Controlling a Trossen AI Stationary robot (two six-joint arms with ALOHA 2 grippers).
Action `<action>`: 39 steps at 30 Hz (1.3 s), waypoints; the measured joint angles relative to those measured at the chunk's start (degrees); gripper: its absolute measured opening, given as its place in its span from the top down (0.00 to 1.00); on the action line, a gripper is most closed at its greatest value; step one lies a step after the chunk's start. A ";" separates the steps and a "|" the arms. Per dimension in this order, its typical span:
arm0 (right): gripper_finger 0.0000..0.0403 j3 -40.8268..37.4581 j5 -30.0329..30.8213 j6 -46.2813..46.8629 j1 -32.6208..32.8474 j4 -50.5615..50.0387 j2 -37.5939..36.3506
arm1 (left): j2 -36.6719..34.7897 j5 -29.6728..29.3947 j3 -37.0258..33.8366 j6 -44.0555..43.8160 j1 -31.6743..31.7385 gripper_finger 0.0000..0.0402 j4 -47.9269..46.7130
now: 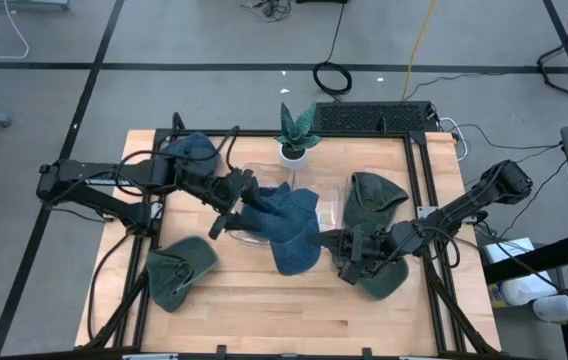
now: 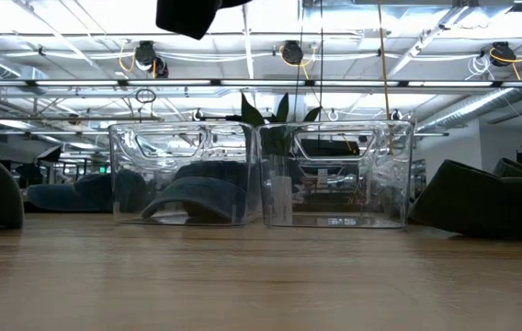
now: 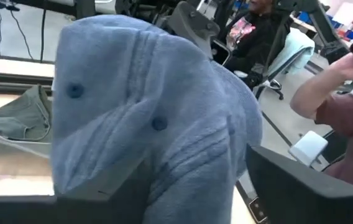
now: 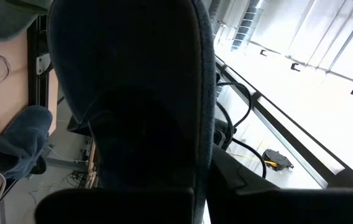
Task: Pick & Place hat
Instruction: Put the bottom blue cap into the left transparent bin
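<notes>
A blue hat [image 1: 286, 222] is held over the two clear bins [image 1: 336, 205] at the table's middle. It fills the left wrist view as a ribbed blue crown [image 3: 158, 118] and the right wrist view as a dark curved brim [image 4: 145, 93]. My left gripper [image 1: 232, 208] is open at its left side and my right gripper [image 1: 329, 240] is shut on its right edge. Three green hats [image 1: 179, 272] [image 1: 374, 198] [image 1: 386, 278] and another blue hat [image 1: 189, 150] lie flat on the table. In the low view a dark hat [image 2: 192, 195] shows through the left bin's wall. My left gripper is open at the left side of the blue hat's crown [image 3: 133, 180], coming level from the table's left. The cloth bulges over the fingers. The hat is lifted above the bins. My right gripper holds the blue hat at its right edge [image 1: 316, 240], coming level from the table's right. The brim [image 4: 164, 155] stands close between the fingers and hides their free ends. The hat's lower part hangs toward the table's near side.
A potted plant [image 1: 294, 135] stands at the far edge behind the bins. The black frame rails [image 1: 419, 200] run along both sides of the table. A bare strip of wood [image 1: 284, 315] lies along the near edge. People sit beyond the table in the left wrist view.
</notes>
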 joint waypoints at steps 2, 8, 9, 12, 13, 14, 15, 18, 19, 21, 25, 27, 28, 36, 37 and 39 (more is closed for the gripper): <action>1.00 0.00 0.00 0.00 0.00 -0.01 0.00 | -0.02 -0.03 -0.01 -0.33 0.04 0.43 0.08; 1.00 0.00 0.07 0.00 0.00 0.04 0.00 | -0.05 -0.17 -0.01 -0.64 0.06 0.73 0.24; 1.00 0.00 0.10 -0.02 -0.01 0.25 0.00 | -0.06 -0.17 -0.01 -0.83 0.06 0.78 0.28; 1.00 0.00 0.15 -0.03 -0.16 0.86 0.00 | -0.06 -0.15 -0.01 -1.04 0.06 0.93 0.27; 1.00 0.00 0.15 0.00 -0.25 0.92 0.00 | -0.06 -0.15 -0.01 -1.08 0.14 0.96 0.27; 1.00 0.00 0.15 0.00 -0.36 0.92 0.00 | -0.06 -0.13 -0.01 -1.10 0.17 0.97 0.27; 1.00 0.00 0.13 0.00 -0.50 0.92 0.00 | -0.07 -0.13 -0.01 -1.15 0.17 0.97 0.27; 1.00 0.00 0.22 1.38 -0.59 0.90 0.00 | -0.07 -0.17 -0.01 -0.43 0.17 0.98 0.25; 0.99 0.00 0.24 2.55 -0.61 0.90 0.00 | -0.08 -0.20 -0.01 -0.19 0.17 0.98 0.25; 0.98 0.00 0.24 5.62 -0.61 0.90 0.00 | -0.08 -0.41 0.05 0.07 0.23 0.98 0.10; 0.93 0.00 0.46 13.19 -0.61 0.93 0.00 | -0.08 -0.49 2.18 1.95 0.54 0.99 -2.12; 0.90 0.00 1.18 18.62 -0.61 0.90 0.00 | -0.08 -0.68 4.06 4.05 0.56 0.99 -4.44; 0.89 0.00 2.21 21.79 -0.56 0.87 0.00 | -0.08 -0.75 5.21 5.17 0.55 0.99 -6.01; 0.79 0.00 11.67 46.90 -0.13 -5.34 0.00 | -0.10 -8.28 16.67 14.53 0.54 0.99 -24.27; 0.78 0.00 12.40 49.52 -0.13 -6.23 0.00 | -0.10 -9.59 17.80 15.20 0.54 0.99 -26.10; 0.77 0.00 13.76 54.61 -0.13 -7.50 0.04 | -0.10 -11.98 20.11 16.56 0.54 0.99 -29.86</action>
